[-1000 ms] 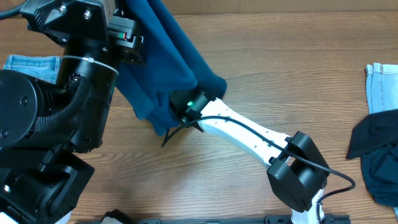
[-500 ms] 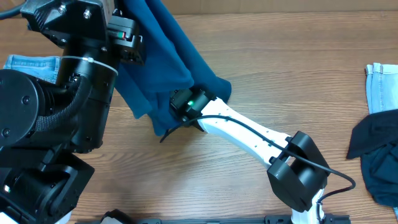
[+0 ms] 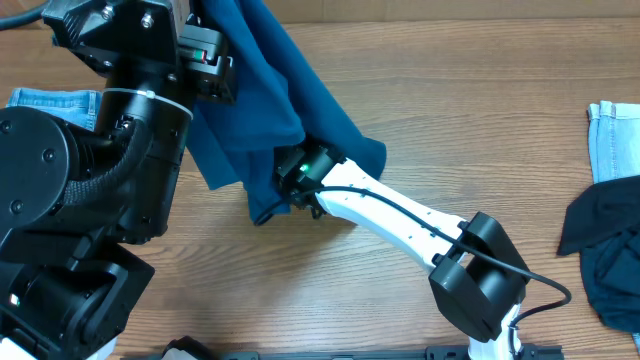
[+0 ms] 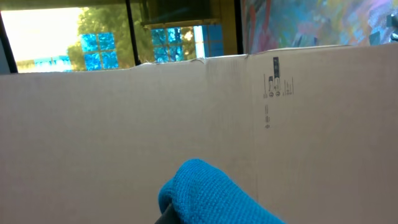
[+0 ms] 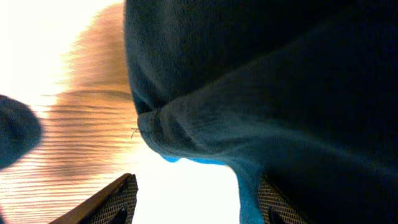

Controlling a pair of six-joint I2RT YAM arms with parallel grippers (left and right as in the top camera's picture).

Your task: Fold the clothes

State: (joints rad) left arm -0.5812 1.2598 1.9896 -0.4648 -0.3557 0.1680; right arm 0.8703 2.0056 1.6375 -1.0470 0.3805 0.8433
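Observation:
A deep blue shirt (image 3: 265, 95) from the clothes hangs lifted from my left gripper (image 3: 207, 62), which is shut on a bunched fold of it (image 4: 211, 193). The shirt's lower end trails onto the wooden table (image 3: 450, 110) and piles up around my right gripper (image 3: 297, 172). In the right wrist view this gripper (image 5: 196, 205) is open. The cloth (image 5: 261, 81) hangs above the gap and brushes the right finger (image 5: 277, 204), while the left finger (image 5: 118, 200) stands free. The left fingertips are mostly buried in the fabric.
Light-blue jeans (image 3: 50, 100) lie at the far left, partly under the left arm. More denim (image 3: 612, 140) and a dark garment (image 3: 605, 245) sit at the right edge. A cardboard wall (image 4: 124, 124) stands behind the table.
The right jaws have widened. The shirt's lower end has slid and spread to the right over the right gripper. The left gripper has kept its hold.

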